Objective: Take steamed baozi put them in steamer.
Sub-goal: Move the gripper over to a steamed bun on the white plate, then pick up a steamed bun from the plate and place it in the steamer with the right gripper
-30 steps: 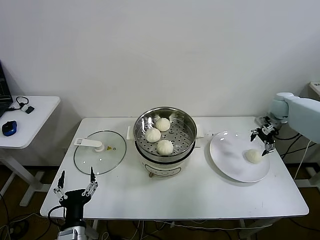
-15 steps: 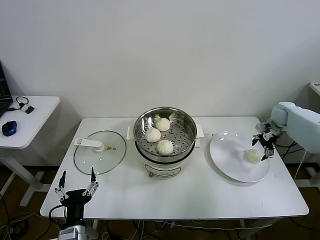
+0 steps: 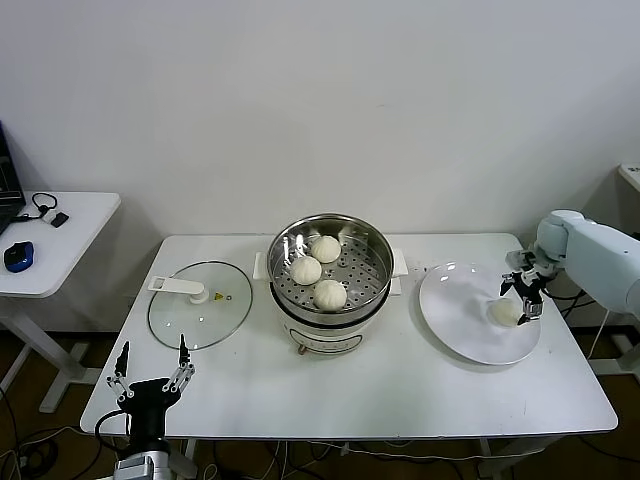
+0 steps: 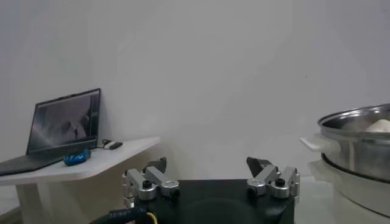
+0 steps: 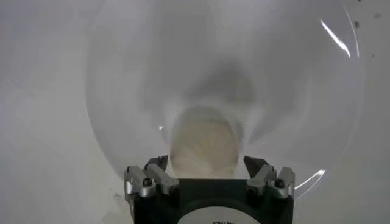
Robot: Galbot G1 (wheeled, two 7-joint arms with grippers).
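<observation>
White table (image 3: 400,390): right gripper (image 3: 524,297) spread wide over the last baozi (image 3: 505,312) on plate (image 3: 450,320); should straddle evenly, close gently.

A white desk (image 3: 400,385) stands against a plain white wall (image 3: 320,100). On it lies a round glass lid (image 3: 200,305) with a white handle (image 3: 178,287), flat on the desk just beyond the left claw (image 3: 150,375). A round white plate (image 3: 470,320) sits beneath the right claw (image 3: 523,298). Off past the left claw, a smaller white side table (image 3: 60,240) carries a blue mouse (image 3: 18,256), a laptop (image 4: 64,131) and some cable (image 3: 45,208).
</observation>
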